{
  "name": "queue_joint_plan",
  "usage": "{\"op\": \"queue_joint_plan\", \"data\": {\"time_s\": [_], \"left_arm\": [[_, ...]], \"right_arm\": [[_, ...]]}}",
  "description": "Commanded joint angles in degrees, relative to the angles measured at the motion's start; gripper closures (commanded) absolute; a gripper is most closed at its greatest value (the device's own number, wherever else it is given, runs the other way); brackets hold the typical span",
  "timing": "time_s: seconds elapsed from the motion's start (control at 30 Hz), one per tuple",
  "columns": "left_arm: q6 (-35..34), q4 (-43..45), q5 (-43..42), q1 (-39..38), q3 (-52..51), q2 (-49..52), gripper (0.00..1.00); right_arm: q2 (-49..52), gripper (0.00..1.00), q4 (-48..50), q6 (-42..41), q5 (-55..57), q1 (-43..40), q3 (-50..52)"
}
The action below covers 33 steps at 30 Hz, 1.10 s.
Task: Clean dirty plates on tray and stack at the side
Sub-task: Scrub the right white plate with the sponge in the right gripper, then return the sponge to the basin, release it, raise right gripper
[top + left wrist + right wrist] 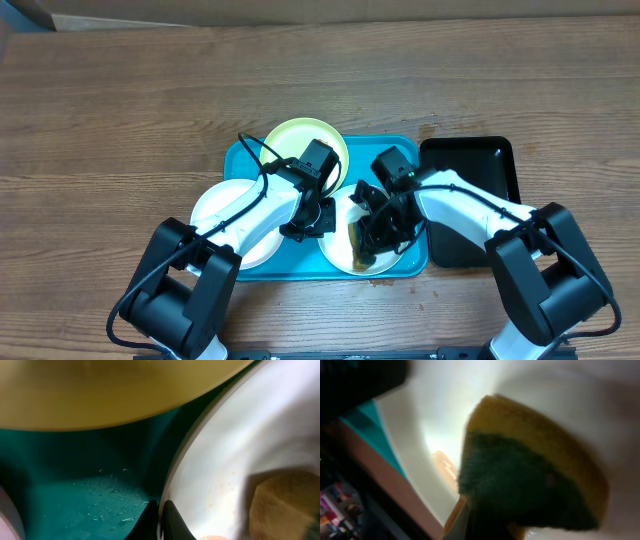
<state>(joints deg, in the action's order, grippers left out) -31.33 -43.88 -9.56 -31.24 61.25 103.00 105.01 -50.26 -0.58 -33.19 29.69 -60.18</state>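
over the tray, overhead view: both arms reach in above the turquoise tray; all three plates lie in it, none stacked at the side yet.
left gripper, overhead: the left gripper sits at the inner rim of the smeared white plate; the other white plate lies back toward its own arm, the yellow-green plate just ahead.
right gripper, overhead: the right gripper is down on that same smeared plate with the sponge under it; the black tray lies to its outer side on the worktop.
left wrist view, grip: fingers pressed together, the white rim apparently caught between them.
right wrist view, grip: pressed together, pinching the sponge, green face toward the camera.
right wrist view, target: an orange smear lies just beside the sponge, on the side toward the plate's rim, not yet covered.
judgement: the right arm is nearer the smear; a short wipe rimward should reach it while the left steadies the plate.
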Motion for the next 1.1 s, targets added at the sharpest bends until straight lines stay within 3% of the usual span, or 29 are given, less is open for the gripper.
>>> {"op": "queue_joint_plan", "data": {"time_s": [0.0, 0.2, 0.43, 0.63, 0.87, 0.9, 0.97, 1.07], "left_arm": [[0.50, -0.04, -0.98, -0.17, 0.79, 0.44, 0.94], [0.48, -0.04, -0.98, -0.17, 0.79, 0.44, 0.93], [0.48, -0.02, -0.98, -0.17, 0.79, 0.44, 0.82], [0.48, -0.02, -1.01, -0.26, 0.79, 0.44, 0.69], [0.48, -0.02, -0.98, -0.26, 0.79, 0.44, 0.67], [0.48, -0.02, -0.98, -0.26, 0.79, 0.44, 0.67], [0.48, -0.02, -0.98, -0.26, 0.79, 0.44, 0.66], [0.48, -0.04, -1.01, -0.26, 0.79, 0.44, 0.65]], "right_arm": [[-0.11, 0.96, -3.58, 4.28, -4.83, -2.69, -9.38], [-0.11, 0.96, -15.08, 4.79, 5.14, -8.66, -21.31], [-0.11, 0.96, -19.52, -7.50, 29.42, -17.07, -22.03], [-0.11, 0.96, -16.37, -12.55, 38.51, -22.64, -18.05], [-0.11, 0.95, -5.31, -12.55, 39.69, -23.89, -8.85], [-0.11, 0.93, -3.87, -12.52, 39.87, -23.89, -7.74], [-0.11, 0.66, -2.34, -12.52, 40.26, -23.89, -6.60], [-0.11, 0.57, -2.10, -12.57, 40.13, -23.89, -7.23]]}}
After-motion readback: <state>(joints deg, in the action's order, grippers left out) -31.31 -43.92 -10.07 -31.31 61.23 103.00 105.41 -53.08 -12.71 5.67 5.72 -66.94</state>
